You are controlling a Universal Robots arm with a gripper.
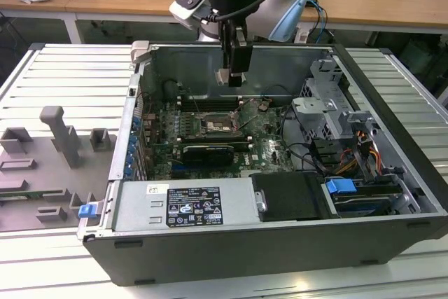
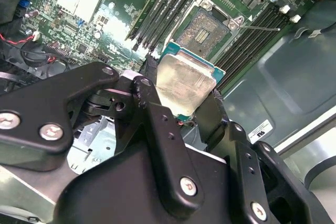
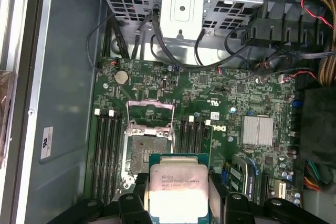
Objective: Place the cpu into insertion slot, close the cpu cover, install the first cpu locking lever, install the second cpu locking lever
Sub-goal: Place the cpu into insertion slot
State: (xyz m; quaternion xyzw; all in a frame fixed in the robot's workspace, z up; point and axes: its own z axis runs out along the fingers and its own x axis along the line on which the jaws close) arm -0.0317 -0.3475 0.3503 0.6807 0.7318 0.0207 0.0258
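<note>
our black two-finger gripper (image 3: 181, 203) clamps the flat square silver-topped cpu (image 3: 178, 187), hung above the green board (image 3: 220, 93) near the open silver-rimmed square insertion slot (image 3: 143, 156). placing is in hand; we judge seating needs square alignment

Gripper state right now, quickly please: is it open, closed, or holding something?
Gripper: jaws closed on the cpu, which is held clear of the insertion slot, not yet seated.

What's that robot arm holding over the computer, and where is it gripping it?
The hand holds a small flat square chip with a pale silver-grey metal top, pinched by two opposite edges.
</note>
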